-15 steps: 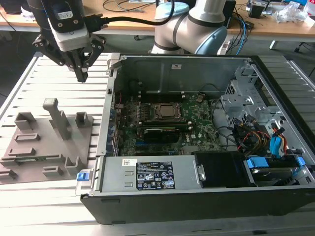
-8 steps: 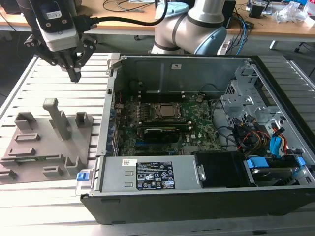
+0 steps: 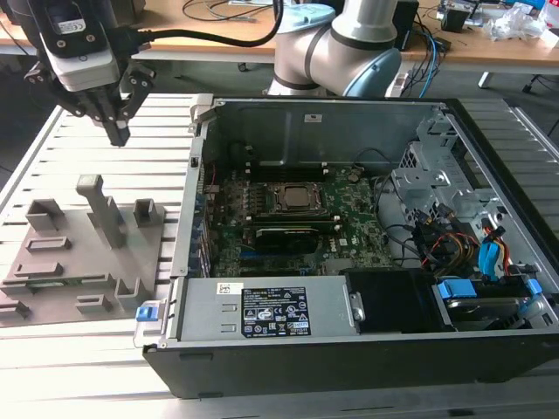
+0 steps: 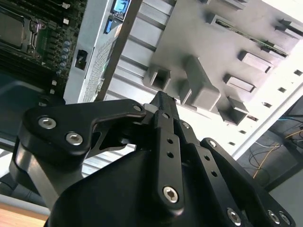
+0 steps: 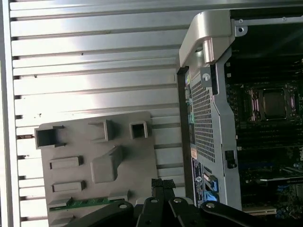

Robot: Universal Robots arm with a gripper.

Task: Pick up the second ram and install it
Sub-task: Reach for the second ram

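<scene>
Ext. view: black two-finger gripper (image 3: 118,133) hangs at the exterior view's upper left, above the far end of the grey plastic slotted holder tray (image 3: 87,262). Fingers are pinched together to one tip, nothing btwn them. The tray lies on the ribbed aluminium table (image 3: 87,371). To the exterior view's right of it is the open black-and-silver PC case (image 3: 314,349), w/ the big green motherboard (image 3: 349,231) inside.

First wrist view looks straight down and gives what the ext. view hardly shows: the second ram (image 5: 90,202), a long thin green circuit-board stick, standing on its long edge in a slot along one edge of the tray. Its end is near the gripper's dark tips (image 5: 163,183) but apart, not touching.

Second wrist view shows the closed fingers (image 4: 163,101) from behind, over the tray's raised grey blocks. The ram's slot sits well beyond them, at the tray's far side.

Ram not gripped, not in the case.
</scene>
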